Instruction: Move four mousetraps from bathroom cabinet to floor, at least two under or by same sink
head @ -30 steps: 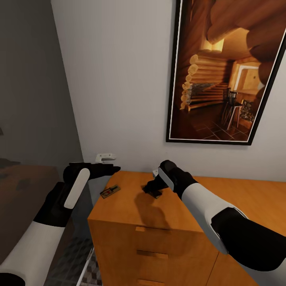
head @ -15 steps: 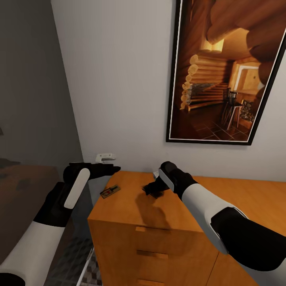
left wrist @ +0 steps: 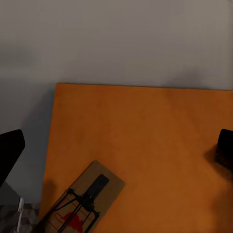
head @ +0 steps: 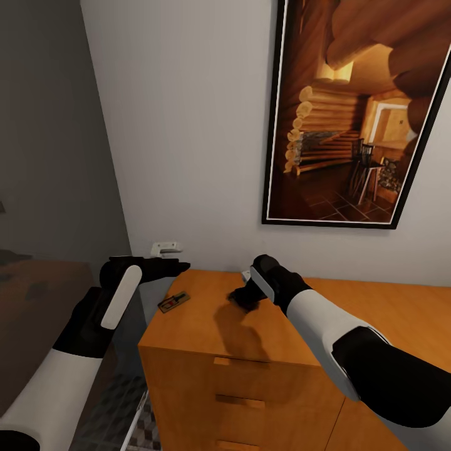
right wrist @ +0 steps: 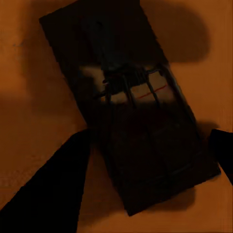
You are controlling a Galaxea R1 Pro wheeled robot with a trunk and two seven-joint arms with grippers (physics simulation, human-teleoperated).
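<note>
Mousetraps: one [right wrist: 131,111] lies flat on the cabinet [head: 207,326] top, directly beneath your right pincer [head: 243,298]. Its fingers straddle the trap's long sides, open and not yet closed on it. A second trap [head: 173,302] sits near the cabinet's left edge, untouched. Your left pincer [head: 164,266] hovers beside that edge; I can't tell its opening. Judged light, thin, stiff; pinch across the narrow wooden base, clear of the wire. Against a second ago, your right pincer sits slightly lower over the trap.

No readable text, label or number shows anywhere.
</note>
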